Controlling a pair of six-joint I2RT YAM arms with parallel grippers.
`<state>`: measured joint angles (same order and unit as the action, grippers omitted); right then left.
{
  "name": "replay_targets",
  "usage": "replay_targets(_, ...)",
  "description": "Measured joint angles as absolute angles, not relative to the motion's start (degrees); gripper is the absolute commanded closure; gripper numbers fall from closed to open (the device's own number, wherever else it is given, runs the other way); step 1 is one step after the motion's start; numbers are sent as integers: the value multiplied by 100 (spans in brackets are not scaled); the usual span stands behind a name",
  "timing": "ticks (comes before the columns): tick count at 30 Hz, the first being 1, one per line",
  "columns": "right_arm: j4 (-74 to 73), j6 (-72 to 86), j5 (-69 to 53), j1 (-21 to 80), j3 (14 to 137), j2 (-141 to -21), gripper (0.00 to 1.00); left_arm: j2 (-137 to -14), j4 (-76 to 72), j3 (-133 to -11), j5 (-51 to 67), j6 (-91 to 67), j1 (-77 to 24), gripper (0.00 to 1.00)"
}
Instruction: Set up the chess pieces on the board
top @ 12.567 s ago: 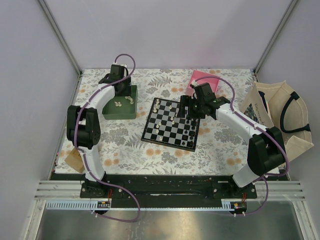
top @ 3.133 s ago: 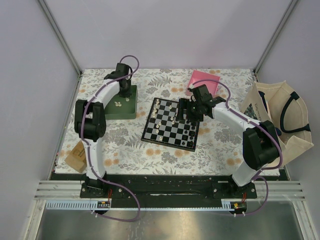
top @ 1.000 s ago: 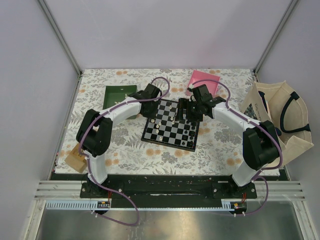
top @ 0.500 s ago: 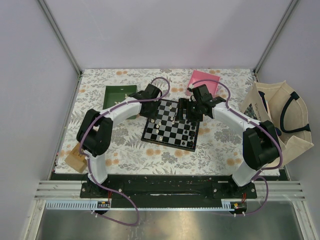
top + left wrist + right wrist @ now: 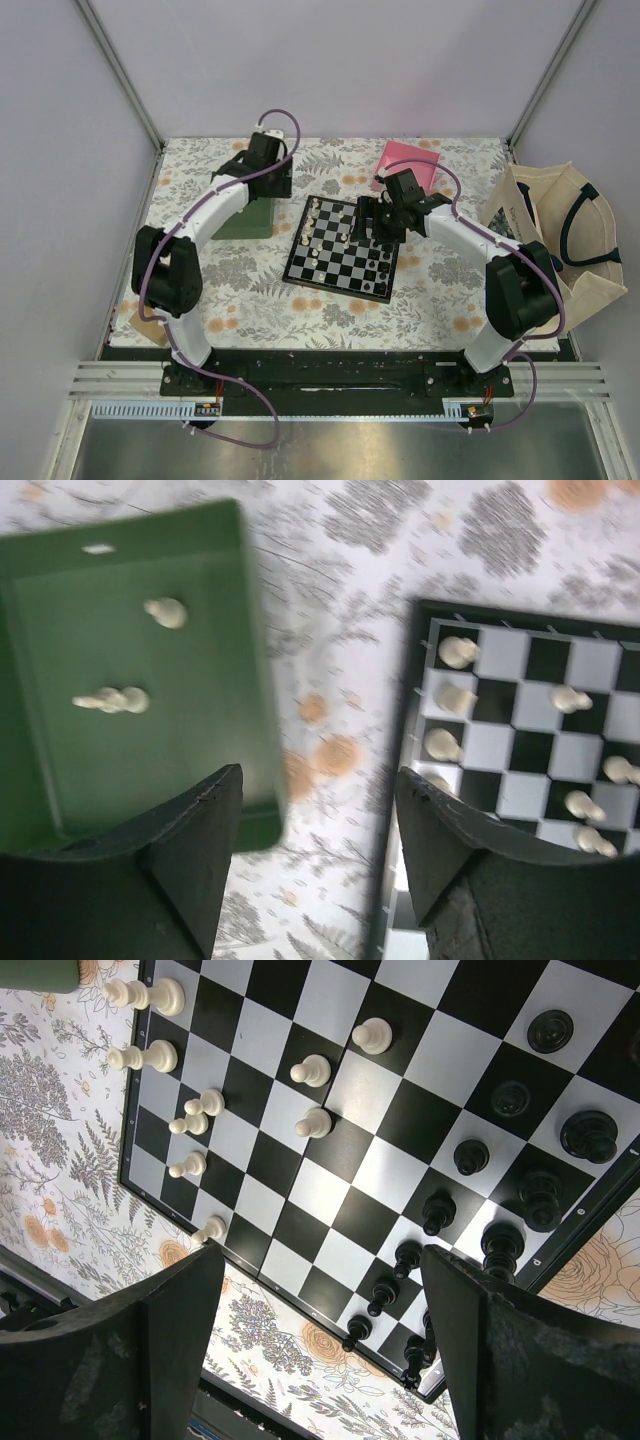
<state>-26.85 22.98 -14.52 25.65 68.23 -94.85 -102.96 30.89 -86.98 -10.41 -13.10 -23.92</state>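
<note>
- You have one flat black-and-white checkered board [image 5: 390, 1175] on the flower-patterned desk [image 5: 330, 600]. One green plastic tray [image 5: 180, 750] sits near the board's left edge, with a strip of bare desk between them.
- The right wrist view shows nine tiny cream-white chess pieces [image 5: 313, 1122] on the board. Six stand along one edge and three stand further in.
- The black chess pieces [image 5: 471, 1156] crowd the opposite side of the board. You can count about eleven.
- Three more cream-white pieces are in the tray, one well apart from the others. One is small and round-topped, and the others are two small pieces close together.
- Your left claw [image 5: 318, 775] is released, with its fingers spread wide and nothing between them. It hangs over the bare strip of desk, with the tray pieces off to one side and the board's cream column to the other.
- Your right claw [image 5: 322, 1260] is also spread and empty, and it hovers over the board. The cream row lies beyond its fingertips. One cream piece at the board's border sits just beside the tip of the finger on the left of that view.
- The left wrist view is blurred, and its frame edge and one finger cut the board off.
- The other right-claw finger partly hides some black pieces, so that count is rough.
- From above, the pieces are too small to count, and the left arm covers part of the tray.
</note>
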Motion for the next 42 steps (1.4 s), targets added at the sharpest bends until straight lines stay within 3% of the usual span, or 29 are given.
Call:
replay_targets(8, -2685, 2298, -1452, 2554, 6823, -9485, 11, -11249, 3295, -9710, -954, -1194, -1396, 33)
replay_targets(23, -2685, 2296, -1450, 2547, 6823, -9485, 11, -12586, 3712, -10350, -725, -1142, -989, 34)
replay_targets(33, -2687, 2294, -1452, 2545, 6823, -9485, 11, -12702, 3695, -10720, -585, -1125, -751, 48)
replay_targets(42, -2687, 2296, -1452, 2543, 6823, -9485, 11, -12995, 3686, -10914, -419, -1100, -746, 52)
